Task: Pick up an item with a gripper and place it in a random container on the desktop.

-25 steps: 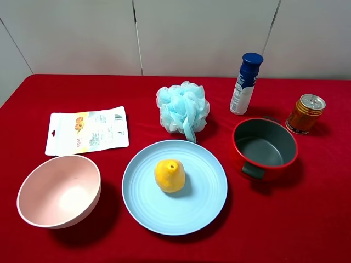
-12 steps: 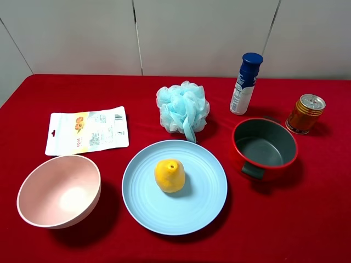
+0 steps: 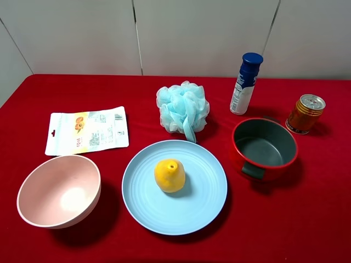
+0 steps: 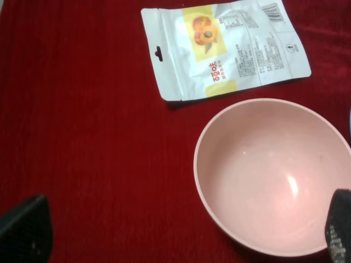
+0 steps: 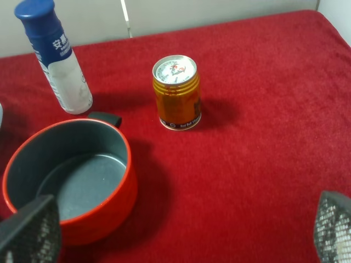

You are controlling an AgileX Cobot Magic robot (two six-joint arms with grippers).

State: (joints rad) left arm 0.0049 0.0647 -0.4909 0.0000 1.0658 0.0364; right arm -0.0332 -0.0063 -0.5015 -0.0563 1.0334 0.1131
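I see the lemon (image 3: 169, 175) sitting upright in the middle of the blue plate (image 3: 205, 205) on the red desktop (image 3: 307, 219), well clear of both grippers. My left gripper (image 4: 181, 235) hangs spread above the pink bowl (image 4: 271, 175). My right gripper (image 5: 181, 233) is spread too, the red pot (image 5: 68, 178) beneath one finger and the can (image 5: 176, 92) ahead.

Yellow-orange lemon-like fruit (image 3: 170, 175) sat on the light blue plate (image 3: 204, 204), slightly left of plate centre, pointed tip facing up toward the camera, skin smooth. Plate was round, shallow, concentric ridges, the widest dish there, resting flat on the red cloth desktop (image 3: 307, 219) near the front middle. Fruit touched only the plate. Neither fruit nor plate showed clearly in either wrist view.
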